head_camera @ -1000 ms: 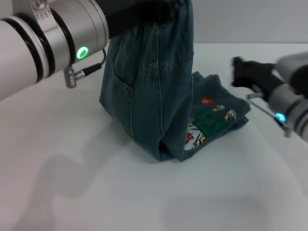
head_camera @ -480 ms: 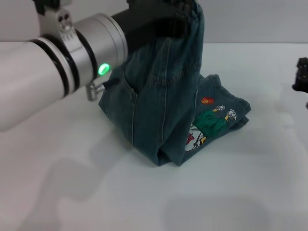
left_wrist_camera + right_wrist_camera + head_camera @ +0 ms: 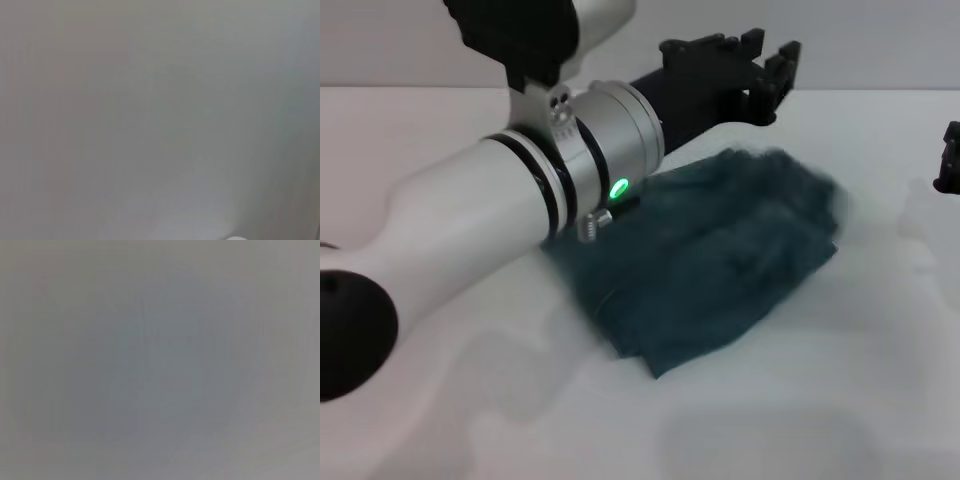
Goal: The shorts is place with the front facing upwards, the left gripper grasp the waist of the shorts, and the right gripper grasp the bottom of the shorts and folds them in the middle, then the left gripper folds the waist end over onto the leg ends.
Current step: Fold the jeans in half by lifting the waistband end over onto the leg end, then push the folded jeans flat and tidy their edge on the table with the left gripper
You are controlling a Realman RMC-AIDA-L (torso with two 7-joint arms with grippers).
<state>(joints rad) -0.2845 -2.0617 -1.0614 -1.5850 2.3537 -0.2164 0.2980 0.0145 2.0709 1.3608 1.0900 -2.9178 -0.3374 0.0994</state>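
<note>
Head view: the shorts (image 3: 705,260) are lying as a folded, blurred blue-green heap on the white table (image 3: 800,400), roughly at the centre, slightly towards the right.
Shorts detail: the blur is hiding the waistband, hems and print, so which end is lying on top cannot be told.
Left gripper (image 3: 772,72): it is hanging above the far right edge of the heap, apart from the cloth, with its black fingers (image 3: 787,62) spread apart and holding nothing.
Left arm: the white arm is reaching in from the near left, crossing over the left part of the shorts, its silver wrist and green ring light (image 3: 618,188) sitting just above the heap's left edge.
Right gripper (image 3: 950,160): only a black piece is showing at the far right edge, well apart from the shorts; whether its claw is apart or together cannot be told.
Left wrist view: it is showing only a plain pale grey surface.
Right wrist view: it is showing only a featureless grey field.
</note>
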